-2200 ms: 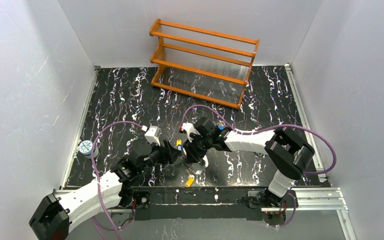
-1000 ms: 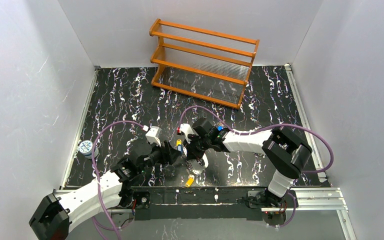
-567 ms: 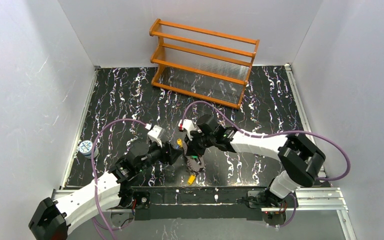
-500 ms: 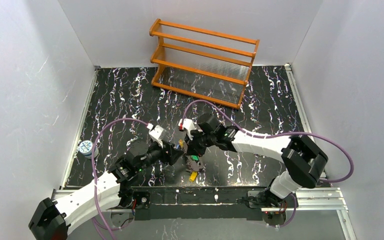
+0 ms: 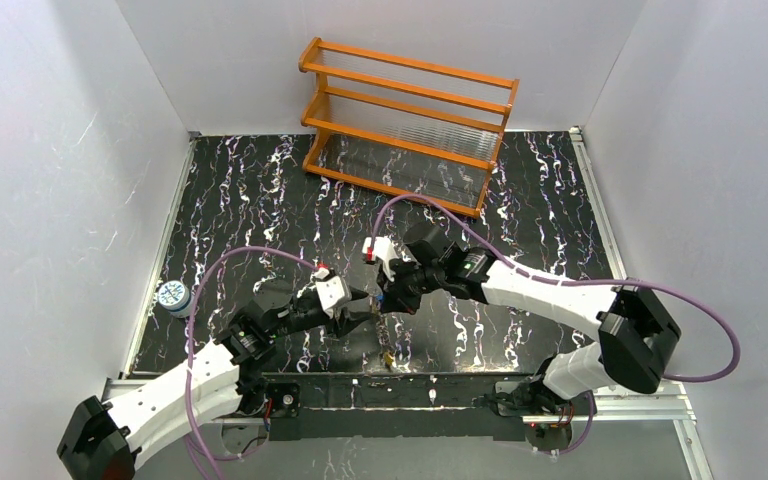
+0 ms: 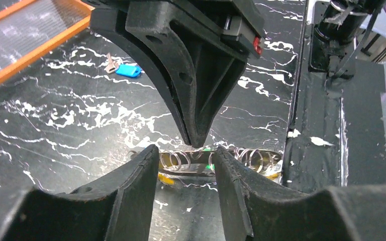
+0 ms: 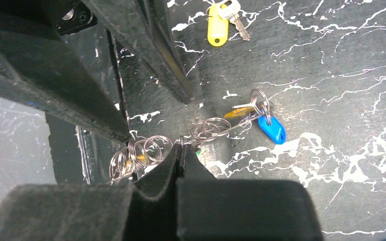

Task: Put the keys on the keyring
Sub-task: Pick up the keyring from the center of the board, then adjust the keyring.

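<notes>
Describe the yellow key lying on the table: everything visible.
The yellow key has an oblong, glossy yellow plastic piece and a small silver metal blade angling off beside it, the two joined at the upper end. It lies flat on the black, white-veined table, on its own, well apart from the blue key. Nothing but the table touches it.

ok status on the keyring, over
right gripper shut on keyring. left gripper open just short of it. yellow key, blue key on table. nothing in the way.

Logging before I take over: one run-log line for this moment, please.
right gripper: shut on keyring | left gripper: open, facing keyring | yellow key: lying apart on table
</notes>
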